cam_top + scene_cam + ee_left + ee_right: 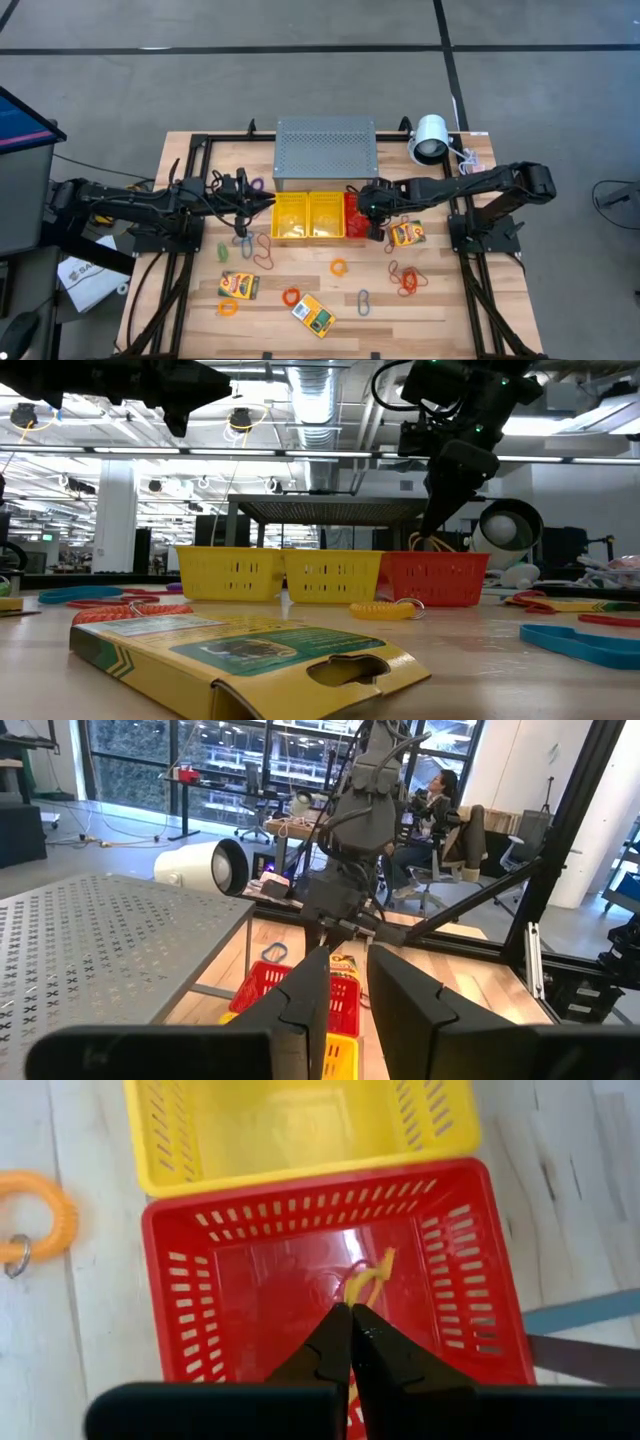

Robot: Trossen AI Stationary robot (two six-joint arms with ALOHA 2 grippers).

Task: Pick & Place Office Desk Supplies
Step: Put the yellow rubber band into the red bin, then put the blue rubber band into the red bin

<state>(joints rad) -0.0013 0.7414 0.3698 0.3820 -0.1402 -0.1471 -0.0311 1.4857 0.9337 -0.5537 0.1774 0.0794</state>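
My right gripper (pixel 352 1312) hangs over the red mesh basket (pixel 180 1295), fingers shut on a thin yellow band loop (pixel 368 1280); the low view shows it above the same basket (pixel 440 578). Two yellow baskets (pixel 307 215) stand to the red one's left, in front of the grey perforated box (pixel 325 150). My left gripper (pixel 347 965) (pixel 265 203) waits level beside the yellow baskets, a narrow gap between its fingers and nothing in it. Card boxes (pixel 239 285), band loops (pixel 339 267) and oval clips (pixel 363 300) lie flat on the wooden table. My right gripper pinches the yellow band loop (pixel 362 1292) between its two fingertips. The fingers slant steeply down from the table's right side. The band's free part (pixel 430 544) hangs slack below the tips, inside the red basket's rim; whether it touches the basket floor I cannot tell.
More card boxes (pixel 406 235) lie at the near middle (pixel 313 315) and right of the red basket. Red loops (pixel 405 280) and an orange coil (pixel 40 1220) lie nearby. A white round lamp-like device (pixel 430 140) stands at the far right. People sit in the room beyond.
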